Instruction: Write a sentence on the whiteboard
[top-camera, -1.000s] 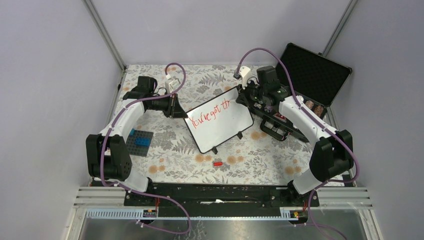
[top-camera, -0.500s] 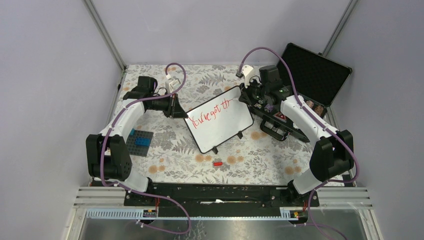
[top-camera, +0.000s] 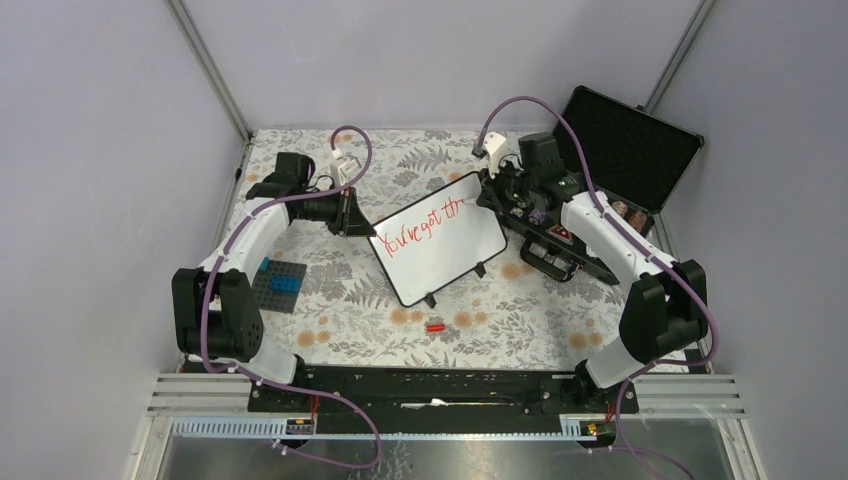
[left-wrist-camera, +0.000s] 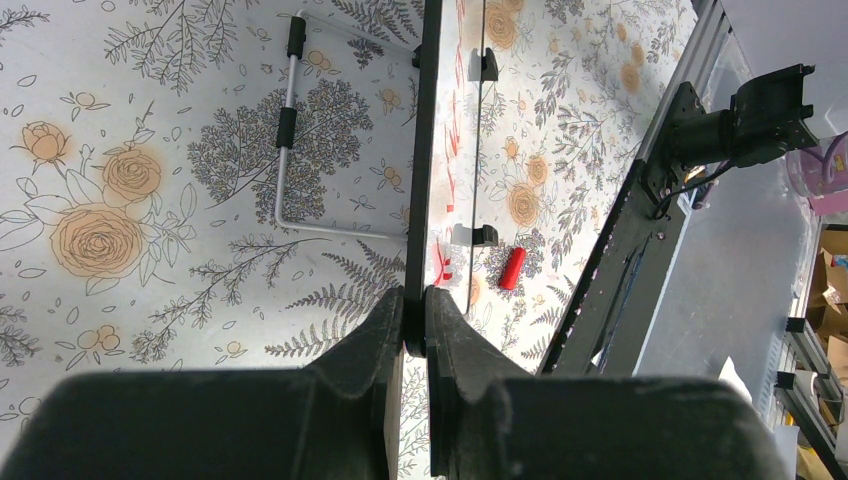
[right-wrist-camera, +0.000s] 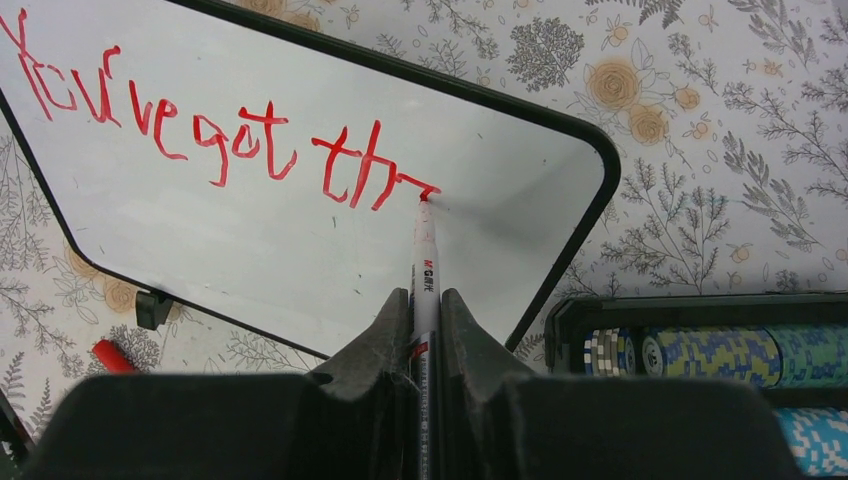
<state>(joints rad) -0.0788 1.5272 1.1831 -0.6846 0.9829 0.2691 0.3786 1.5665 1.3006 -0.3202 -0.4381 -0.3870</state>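
The whiteboard (top-camera: 445, 255) stands tilted in the middle of the floral table. My left gripper (top-camera: 358, 216) is shut on its left rim; the left wrist view shows the board edge-on (left-wrist-camera: 428, 150) between the closed fingers (left-wrist-camera: 415, 305). The sentence (top-camera: 420, 221) is in red marker and reads "You've got th" (right-wrist-camera: 200, 130), with a short extra stroke after the last letter. My right gripper (right-wrist-camera: 427, 300) is shut on a white marker (right-wrist-camera: 425, 255). The marker's red tip touches the board (right-wrist-camera: 250, 230) at the end of that stroke, near the board's right corner.
A red marker cap (top-camera: 435, 326) lies on the table in front of the board. An open black case (top-camera: 625, 145) stands at the back right, with poker chips (right-wrist-camera: 700, 350) in a tray beside it. Blue bricks on a grey plate (top-camera: 278, 283) lie at the left.
The right gripper has shifted slightly to the right along the board, and a short red stroke has appeared after "th". The left arm and the board have not moved.
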